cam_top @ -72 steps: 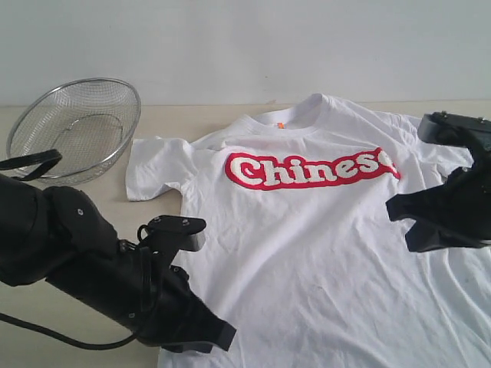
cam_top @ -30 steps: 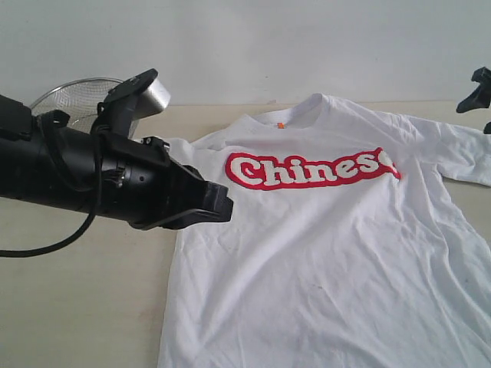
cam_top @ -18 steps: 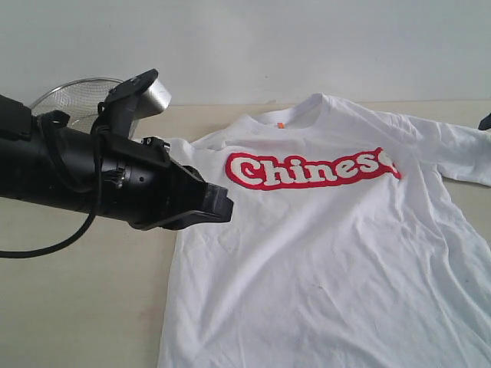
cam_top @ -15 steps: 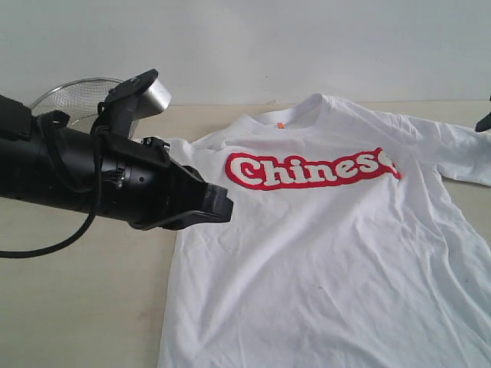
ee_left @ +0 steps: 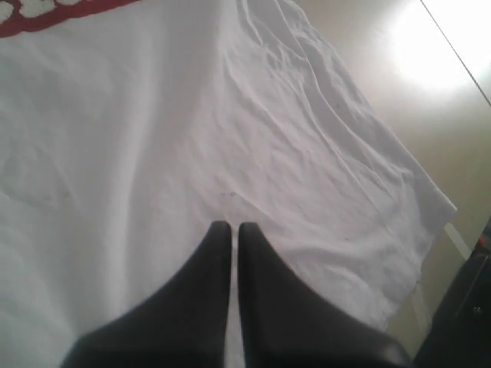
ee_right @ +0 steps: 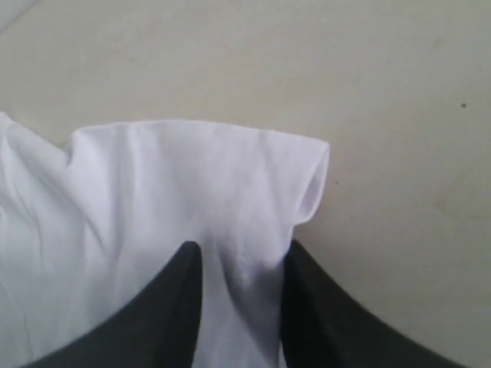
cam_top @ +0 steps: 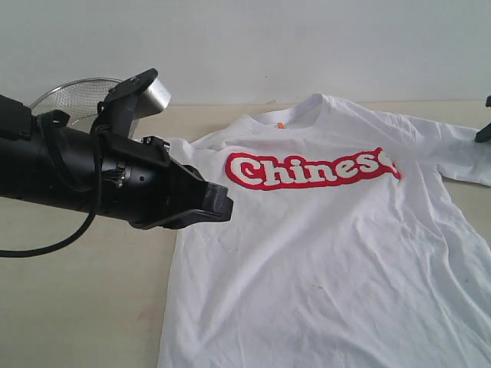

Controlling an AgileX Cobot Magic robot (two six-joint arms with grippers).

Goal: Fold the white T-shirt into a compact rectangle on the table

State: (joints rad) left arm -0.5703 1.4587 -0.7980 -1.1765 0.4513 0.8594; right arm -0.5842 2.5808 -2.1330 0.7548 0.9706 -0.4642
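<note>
One right pincer astride white T-shirt

The steel mesh bowl stands close behind the left gripper, beside its arm. Under that gripper the white T-shirt lies flat; outward, the table is bare. Past the right gripper, beyond the sleeve cuff, lies open tabletop.

I count one white T-shirt, one table, one steel mesh bowl. Two grippers: left gripper, right gripper. On shirt: one line of red lettering, one orange neck tag.
</note>
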